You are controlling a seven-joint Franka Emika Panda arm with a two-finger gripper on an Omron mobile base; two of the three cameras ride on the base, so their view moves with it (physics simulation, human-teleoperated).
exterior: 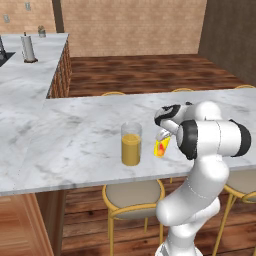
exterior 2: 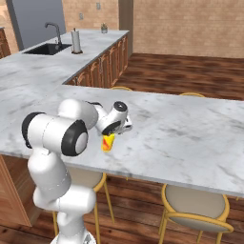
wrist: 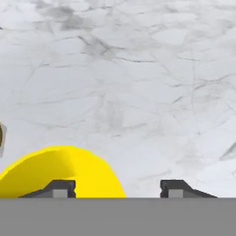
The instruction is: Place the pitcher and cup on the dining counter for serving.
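The pitcher [exterior: 131, 145], a clear cylinder with amber-orange liquid, stands upright on the dining counter [exterior: 75, 130] near its front edge. Just right of it is the yellow cup [exterior: 161, 147] with its red mark, resting on the marble and looking slightly tilted. My gripper [exterior: 163, 135] hangs directly over the cup, pointing down. From the right base the cup [exterior 2: 108, 142] shows under the gripper [exterior 2: 116, 129]. In the hand view the gripper [wrist: 119, 189] is open, its fingertips [wrist: 60, 188] far apart, and the cup's rim [wrist: 55, 170] sits low left around the left tip.
Yellow-framed stools [exterior: 133, 197] [exterior 2: 195, 202] stand under the counter's near edge. The kitchen counter at the back left carries a paper-towel roll [exterior: 27, 47] [exterior 2: 75, 42] and a sink [exterior 2: 47, 48], with wooden cabinets [exterior 2: 107, 62] below.
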